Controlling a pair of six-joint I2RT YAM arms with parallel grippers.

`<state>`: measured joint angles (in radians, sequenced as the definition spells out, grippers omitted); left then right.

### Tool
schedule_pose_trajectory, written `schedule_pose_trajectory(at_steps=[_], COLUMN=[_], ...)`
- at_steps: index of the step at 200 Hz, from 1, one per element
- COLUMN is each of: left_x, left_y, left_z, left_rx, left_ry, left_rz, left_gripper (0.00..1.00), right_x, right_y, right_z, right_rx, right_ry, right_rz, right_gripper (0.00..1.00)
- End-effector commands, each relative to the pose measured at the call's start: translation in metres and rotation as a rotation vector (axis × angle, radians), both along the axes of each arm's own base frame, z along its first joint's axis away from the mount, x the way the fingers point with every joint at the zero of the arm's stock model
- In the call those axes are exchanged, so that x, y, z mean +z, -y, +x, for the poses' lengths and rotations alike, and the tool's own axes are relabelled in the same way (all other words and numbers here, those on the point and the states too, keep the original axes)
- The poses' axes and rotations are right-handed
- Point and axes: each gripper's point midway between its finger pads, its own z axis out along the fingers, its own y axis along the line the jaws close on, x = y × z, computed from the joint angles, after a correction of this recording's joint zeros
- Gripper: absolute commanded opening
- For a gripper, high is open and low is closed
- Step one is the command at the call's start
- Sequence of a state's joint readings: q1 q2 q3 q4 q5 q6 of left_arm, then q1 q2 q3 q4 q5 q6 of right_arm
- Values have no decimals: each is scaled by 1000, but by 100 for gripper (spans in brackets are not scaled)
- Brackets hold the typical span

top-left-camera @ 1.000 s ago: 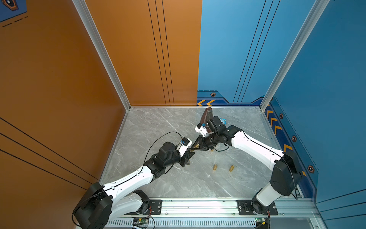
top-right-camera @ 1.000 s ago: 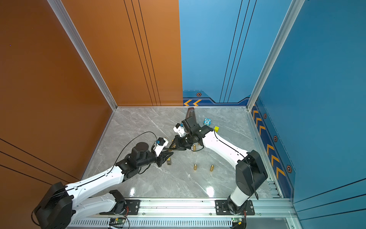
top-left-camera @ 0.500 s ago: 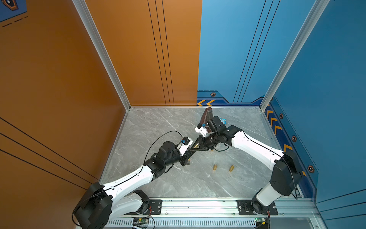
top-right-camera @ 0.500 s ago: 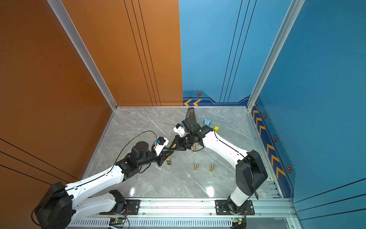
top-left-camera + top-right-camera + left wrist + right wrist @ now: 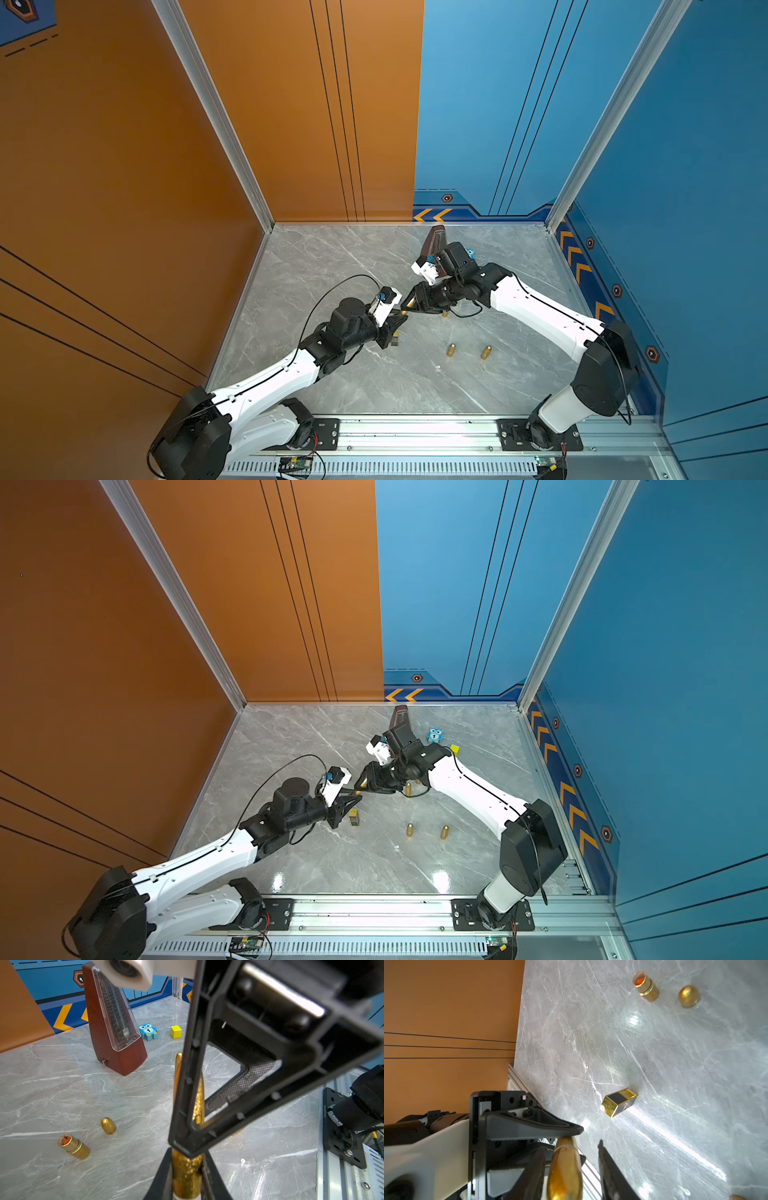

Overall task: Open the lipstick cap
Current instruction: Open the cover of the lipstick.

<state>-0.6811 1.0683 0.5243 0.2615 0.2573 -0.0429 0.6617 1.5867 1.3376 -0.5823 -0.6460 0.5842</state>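
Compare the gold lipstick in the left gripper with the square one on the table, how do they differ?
The held lipstick is round and tapered; the square lipstick is a flat-sided box. The held lipstick is glittery gold all over; the square lipstick has black and gold panels. The held lipstick is off the table in the left gripper; the square lipstick rests on the table, untouched. Both look closed.

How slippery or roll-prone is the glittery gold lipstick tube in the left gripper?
The glittery gold lipstick tube looks rigid and glossy, so it may slide in the shut left gripper if pulled hard. Its round, tapered body would probably roll on the polished marble table if released.
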Motion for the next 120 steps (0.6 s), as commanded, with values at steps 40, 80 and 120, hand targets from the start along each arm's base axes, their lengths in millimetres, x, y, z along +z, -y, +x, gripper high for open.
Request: schedule_pose_trajectory(at_steps=[40, 80, 120], left_x=[-5, -1, 1], left_y=[-8, -5, -4], left_z=[-6, -10, -11], left_rx=[29, 13, 14], left_ry=[-42, -38, -36], left_rz=[48, 41, 36], left_gripper=[0, 0, 0], right_x=[8, 4, -1], right_y=[-5, -10, -13], right_z=[4, 4, 4], right_rx=[21, 36, 43], right_ry=[90, 91, 80], right_rz=[-6, 6, 10], right_gripper=[44, 37, 27])
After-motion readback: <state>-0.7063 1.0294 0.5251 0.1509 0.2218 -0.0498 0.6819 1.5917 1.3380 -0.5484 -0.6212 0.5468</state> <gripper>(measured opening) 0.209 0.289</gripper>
